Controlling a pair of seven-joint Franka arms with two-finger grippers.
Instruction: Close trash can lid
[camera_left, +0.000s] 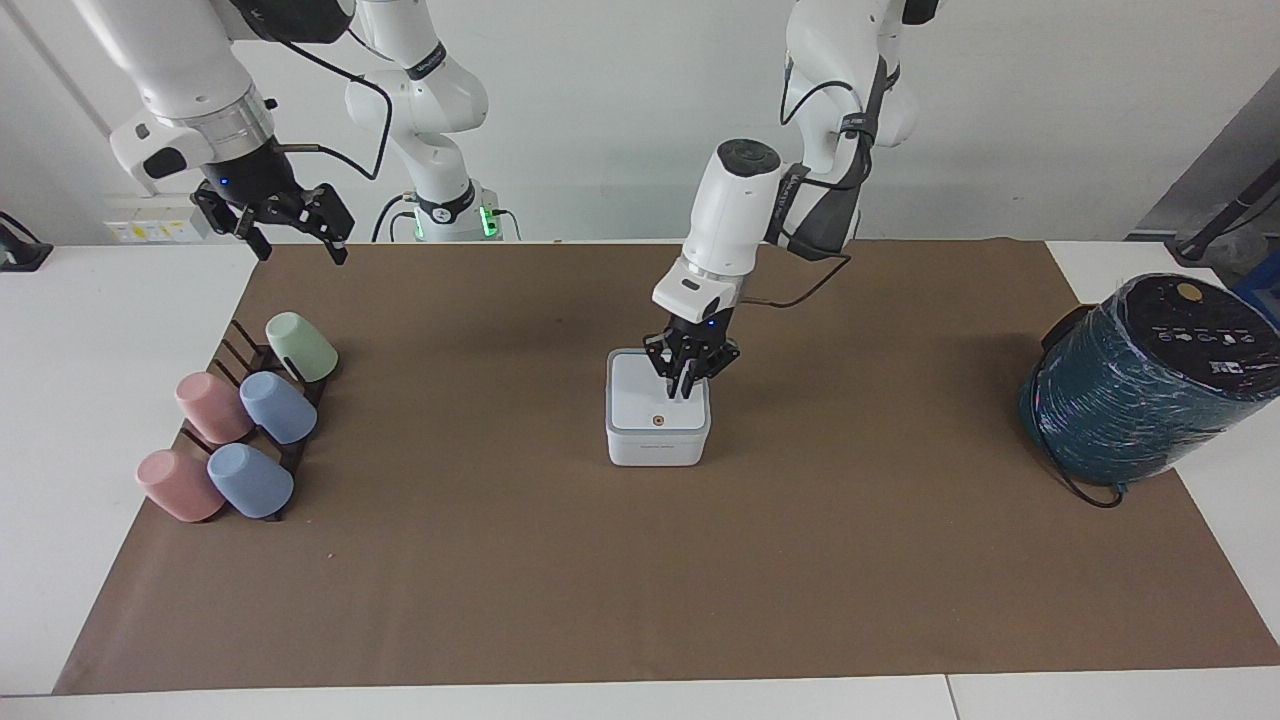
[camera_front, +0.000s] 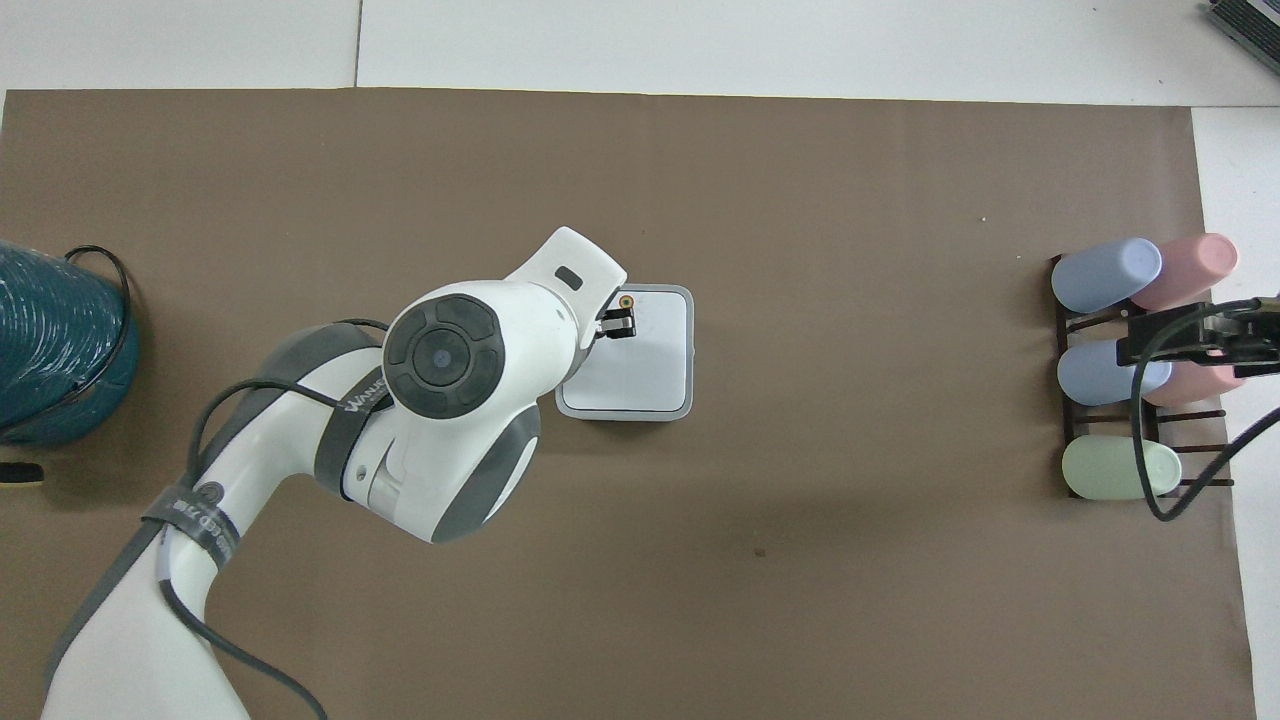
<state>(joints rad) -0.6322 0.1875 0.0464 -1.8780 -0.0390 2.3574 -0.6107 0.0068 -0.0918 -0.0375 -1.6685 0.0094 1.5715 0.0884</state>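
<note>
Progress: the lid (camera_left: 655, 405) lies flat on the trash can (camera_left: 657, 447), so the closing looks done; what seems left is pulling the arm clear.

- Paper sheet (camera_left: 640, 560): brown, matte, flat, covers most of the frame.
- Wrapped cylinder (camera_left: 1140, 385): teal, glossy film, at the frame's right edge in the facing view.
- Cup rack (camera_left: 245, 420): dark slats carrying smooth pastel cups, left of frame.
- Trash can: small white plastic box, rounded corners, frame centre.
- Lid: flat white square, grey rim, orange-brown dot near its front edge.
- Left gripper (camera_left: 688, 385): over the lid's upper edge, fingers drawn narrow, holding nothing.
- Right gripper (camera_left: 290, 235): waits at upper left over the sheet's corner, fingers spread, empty.
</note>
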